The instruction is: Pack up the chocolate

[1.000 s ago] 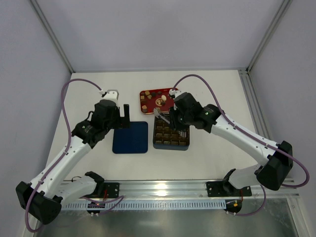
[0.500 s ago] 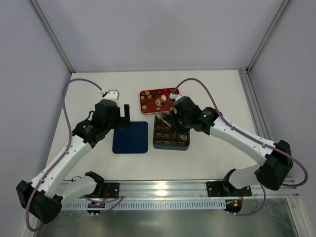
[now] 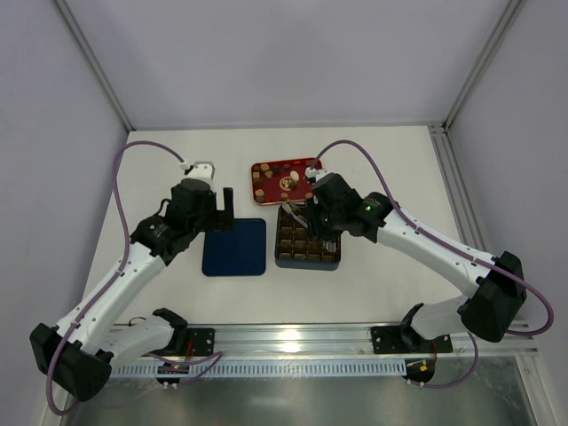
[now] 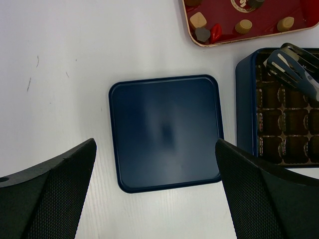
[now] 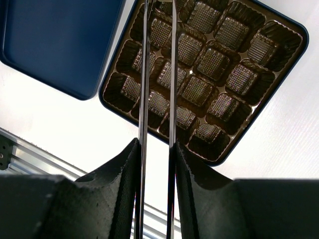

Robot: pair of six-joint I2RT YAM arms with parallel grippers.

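Change: over the last second I, the right gripper (image 5: 156,147), have drifted from the near edge of the red tray (image 3: 266,167) to a spot over the gridded box (image 3: 306,263), and for the last half of it I have barely shifted.
Jaws: mine are pinched on the two thin blades of the metal tongs (image 5: 144,74), which run out ahead of me with a narrow gap between them.
Tongs' head: over the box's corner nearest the tray, seen from the left wrist as two slotted paddles. I cannot tell whether a piece sits between them.
Chocolate: the chocolate pieces (image 4: 198,20), tan, brown and whitish, lie in the tray just beyond the box. None shows in a cell.
Box: every brown ribbed cell I can see under me looks empty, though the blades hide a few.
Left gripper (image 4: 155,149): jaws spread wide, holding nothing, hovering above the blue lid (image 4: 164,99), which lies flat just beside the box on its left.
Meaning: my guess is a placing step at that corner cell. If the tongs carry nothing, I must go back to the tray. Either way packing looks barely begun.
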